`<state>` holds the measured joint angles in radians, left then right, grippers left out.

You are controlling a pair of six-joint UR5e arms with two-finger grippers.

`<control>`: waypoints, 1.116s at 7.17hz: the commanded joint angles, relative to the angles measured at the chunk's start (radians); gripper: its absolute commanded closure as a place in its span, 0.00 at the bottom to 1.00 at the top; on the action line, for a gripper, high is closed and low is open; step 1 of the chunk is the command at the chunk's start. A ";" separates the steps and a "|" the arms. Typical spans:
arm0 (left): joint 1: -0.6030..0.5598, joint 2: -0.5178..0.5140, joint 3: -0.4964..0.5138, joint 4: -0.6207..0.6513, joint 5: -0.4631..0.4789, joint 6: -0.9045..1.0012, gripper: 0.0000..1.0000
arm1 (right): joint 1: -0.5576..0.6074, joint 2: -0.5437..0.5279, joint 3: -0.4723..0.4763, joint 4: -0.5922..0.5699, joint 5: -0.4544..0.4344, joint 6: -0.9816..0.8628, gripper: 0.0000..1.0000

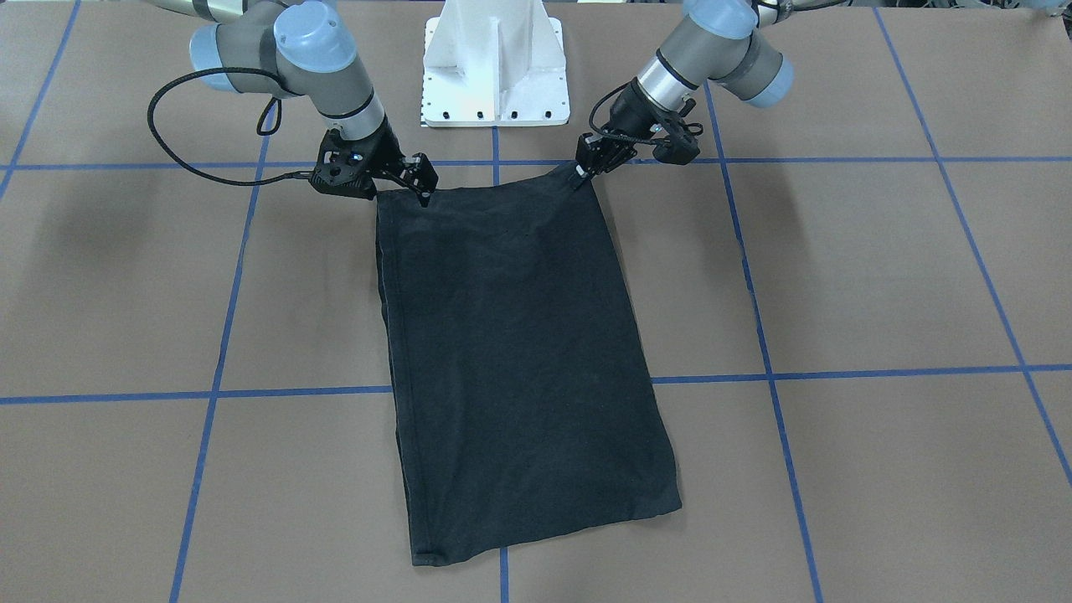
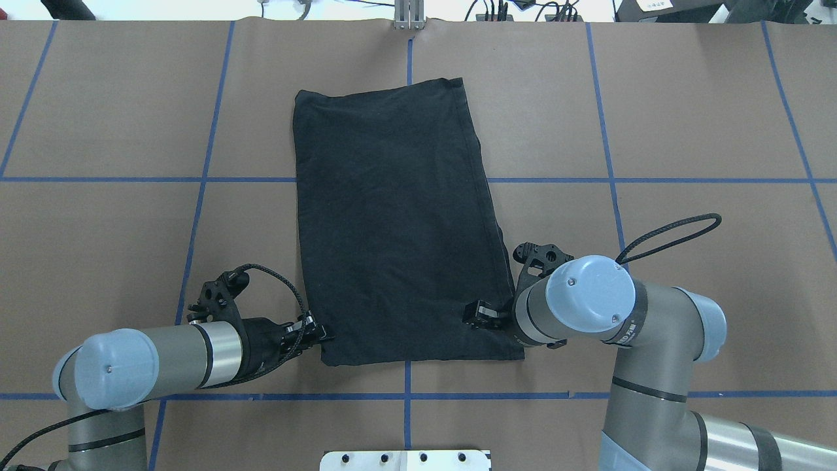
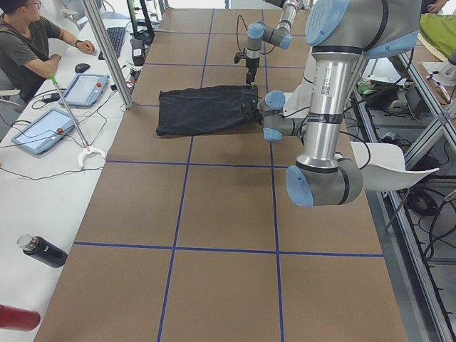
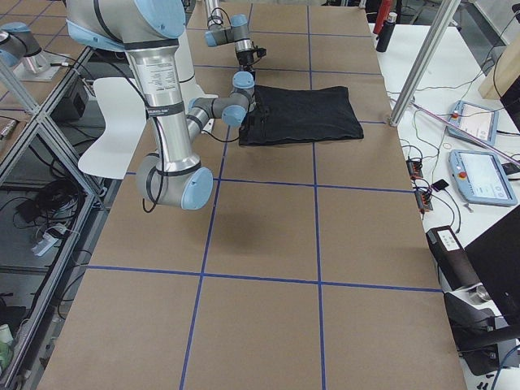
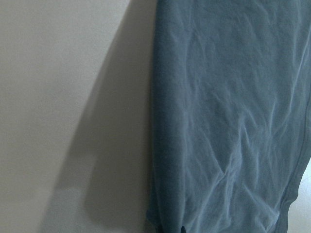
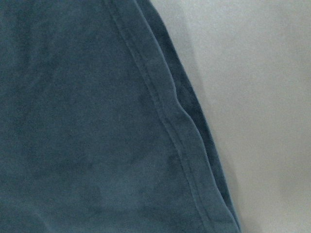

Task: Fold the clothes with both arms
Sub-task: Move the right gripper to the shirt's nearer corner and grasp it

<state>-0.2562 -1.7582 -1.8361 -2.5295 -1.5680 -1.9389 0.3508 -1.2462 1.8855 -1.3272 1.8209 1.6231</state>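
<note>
Hazard one, partial pick-up. The black T-shirt (image 1: 511,352) lies flat on the table (image 1: 879,276) as a long stacked rectangle, plain side up, stretching away from both my grippers. My left gripper (image 1: 579,174) sits at one near corner, and my right gripper (image 1: 424,197) sits just inboard of the other. Fingertips on the right are wide open; those on the left look drawn close, but I cannot tell whether cloth is between them. If either takes the top layer only, the stack will probably open on lifting. The stitched hem (image 6: 170,121) beside my right gripper shows several plies lying offset.

Hazard two, skew. The far end sits offset toward my left side, so an even carry forward would likely land the fold crooked. Unequal lift heights would drag one side and wrinkle it.

Clearances: there is bare table outboard of each gripper and beyond the shirt's far end, though the table's far edge is near that end. Behind the grippers the white pedestal base (image 1: 494,75) stands close, so retreat room is tight. Between the grippers there is cloth only.
</note>
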 commanded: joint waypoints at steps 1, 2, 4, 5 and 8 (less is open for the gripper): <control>0.000 -0.001 -0.002 0.000 0.000 0.000 1.00 | -0.007 0.001 -0.005 -0.026 0.005 -0.002 0.00; 0.000 -0.001 -0.002 0.000 0.000 0.000 1.00 | -0.007 0.002 -0.011 -0.027 0.006 -0.002 0.00; 0.000 0.000 -0.002 0.000 0.000 0.000 1.00 | -0.007 0.004 -0.019 -0.027 0.003 -0.002 0.01; 0.000 0.000 -0.002 0.000 0.000 0.000 1.00 | -0.007 0.005 -0.023 -0.027 0.003 -0.006 0.01; 0.000 -0.003 -0.002 0.000 0.000 0.000 1.00 | -0.009 0.005 -0.028 -0.027 0.005 -0.011 0.01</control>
<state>-0.2562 -1.7608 -1.8377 -2.5295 -1.5682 -1.9390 0.3430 -1.2411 1.8609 -1.3545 1.8249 1.6134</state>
